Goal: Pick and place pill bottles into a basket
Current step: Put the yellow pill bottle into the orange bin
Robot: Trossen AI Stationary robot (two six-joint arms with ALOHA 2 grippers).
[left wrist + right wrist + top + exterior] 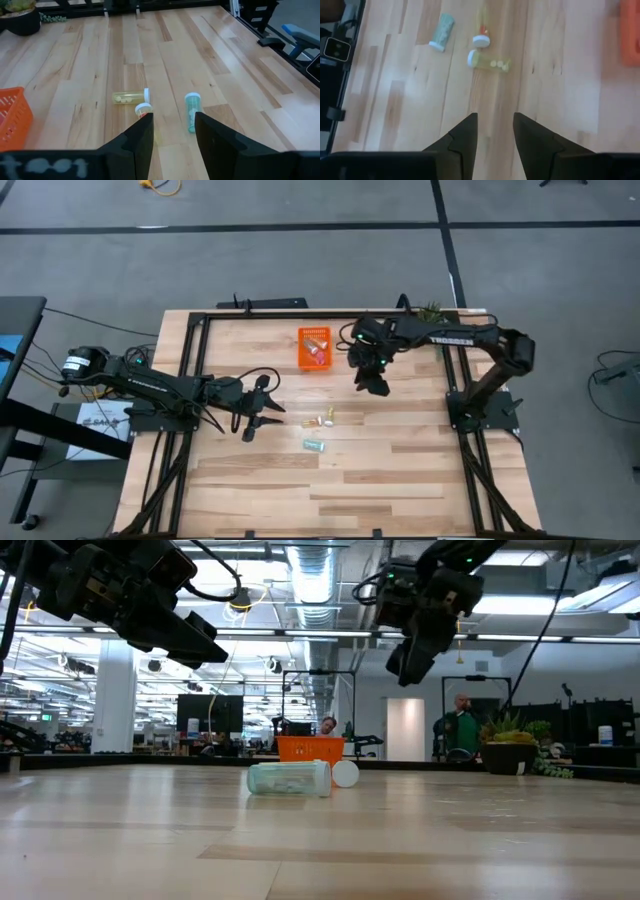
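Three pill bottles lie on their sides on the wooden table. Two are yellowish with white caps [322,421] [131,97] [490,62], and one is pale teal [315,446] [192,111] [441,32] [288,778]. The orange basket [314,348] [311,748] stands on the table beyond them, with something pale inside it. My left gripper [265,415] [173,135] is open and empty, held above the table to the left of the bottles. My right gripper [375,387] [495,132] is open and empty, above the table to the right of the basket.
A small green potted plant [432,310] [510,750] stands at the far edge, behind my right arm. A black frame [200,330] runs along the table's sides. People show in the room behind the table. Bare wood lies toward the near edge.
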